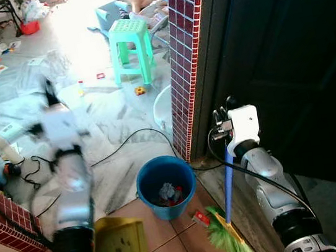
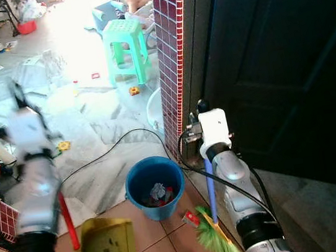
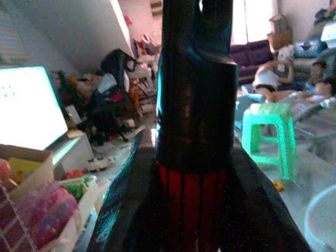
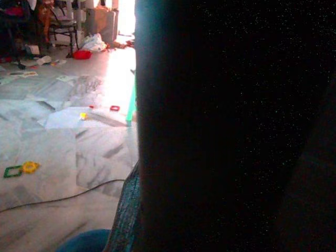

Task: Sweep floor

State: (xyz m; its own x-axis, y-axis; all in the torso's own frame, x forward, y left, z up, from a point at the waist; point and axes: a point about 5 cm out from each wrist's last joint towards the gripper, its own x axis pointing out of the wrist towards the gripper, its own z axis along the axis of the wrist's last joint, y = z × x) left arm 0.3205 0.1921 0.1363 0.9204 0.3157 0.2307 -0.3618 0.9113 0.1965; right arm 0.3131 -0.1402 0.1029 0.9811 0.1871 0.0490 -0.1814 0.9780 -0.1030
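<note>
Left eye view: my right gripper [image 1: 224, 132] clamps the blue broom handle [image 1: 227, 183]; my left gripper [image 3: 194, 173] is closed round the dustpan's red handle [image 3: 191, 205], blue bucket [image 1: 166, 187] between.

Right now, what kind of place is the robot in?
Likely a lived-in home's living room: marble-look tiled floor strewn with toys and papers, a green plastic stool, a sofa at the back, people resting on low reclining chairs.

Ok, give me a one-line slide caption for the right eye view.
Right gripper holds a blue-handled broom upright by the tiled pillar, beside a blue bucket and yellow dustpan.
</note>
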